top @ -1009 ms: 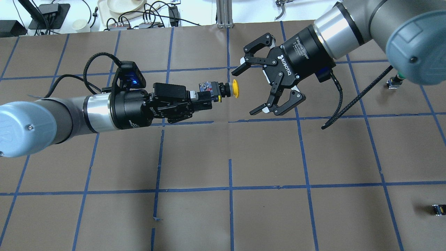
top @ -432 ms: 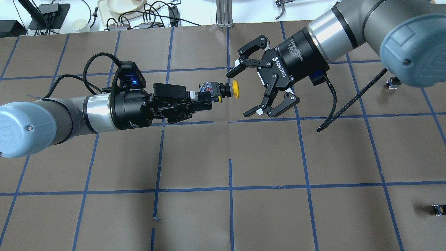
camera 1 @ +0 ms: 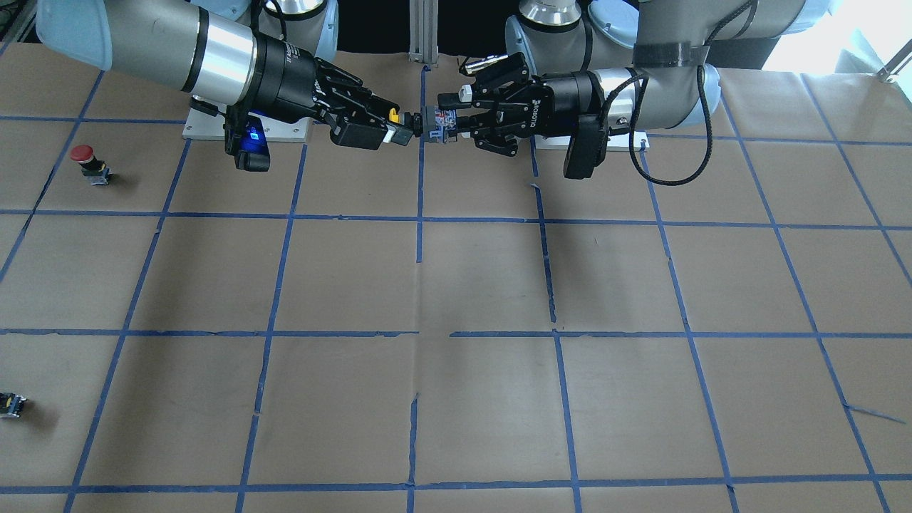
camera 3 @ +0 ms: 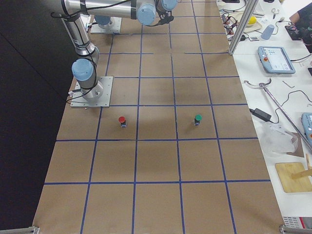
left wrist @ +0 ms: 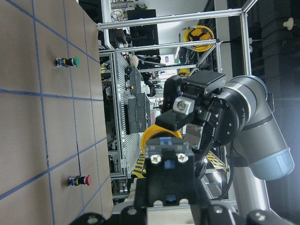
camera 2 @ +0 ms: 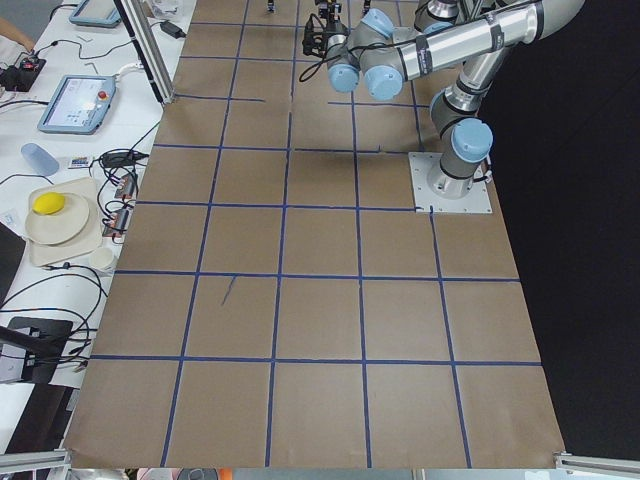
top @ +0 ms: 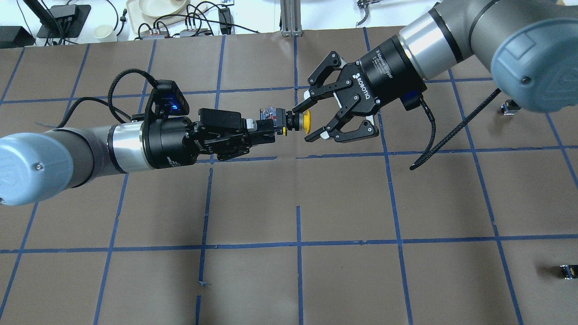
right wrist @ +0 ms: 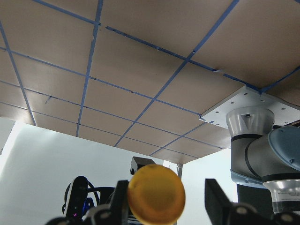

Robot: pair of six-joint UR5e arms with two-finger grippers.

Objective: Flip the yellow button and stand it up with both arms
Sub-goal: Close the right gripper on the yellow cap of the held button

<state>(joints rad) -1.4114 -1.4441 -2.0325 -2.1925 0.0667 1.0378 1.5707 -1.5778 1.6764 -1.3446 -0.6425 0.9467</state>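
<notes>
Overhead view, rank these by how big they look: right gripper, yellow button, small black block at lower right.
Largest: right gripper.
Then yellow button, though held aloft, nearer the camera.
Smallest: small black block.

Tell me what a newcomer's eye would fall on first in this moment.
First, the meeting in mid-air above the table. The left gripper holds the yellow button level by its body, with the cap pointing at the right gripper, whose open fingers straddle the cap but have not closed on it. Next, the red-capped switch and the green-capped switch, standing alone on the brown paper on the robot's right side.
</notes>
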